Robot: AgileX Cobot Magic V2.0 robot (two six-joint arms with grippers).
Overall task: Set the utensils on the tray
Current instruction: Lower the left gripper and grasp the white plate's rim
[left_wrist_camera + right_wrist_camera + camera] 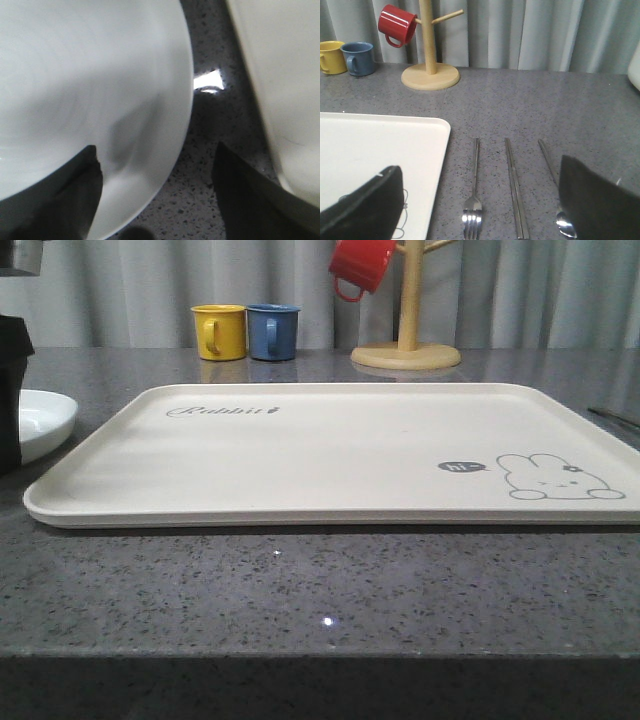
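White plate [85, 85] is being straddled by the spread left gripper [155, 200] beside the cream tray [330, 455]; the right gripper [480, 200], likewise spread, is being held above the fork [473, 200], chopsticks [515, 190] and spoon [560, 210].

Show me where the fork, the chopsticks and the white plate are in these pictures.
fork [472, 205], right wrist view, on its neck just above the tines.
chopsticks [514, 185], right wrist view, mid-length.
white plate [75, 80], left wrist view, inner surface.

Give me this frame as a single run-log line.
tray: no utensils on it | plate: on counter left of tray, left gripper open over its rim | fork, chopsticks, spoon: on counter | right gripper: open
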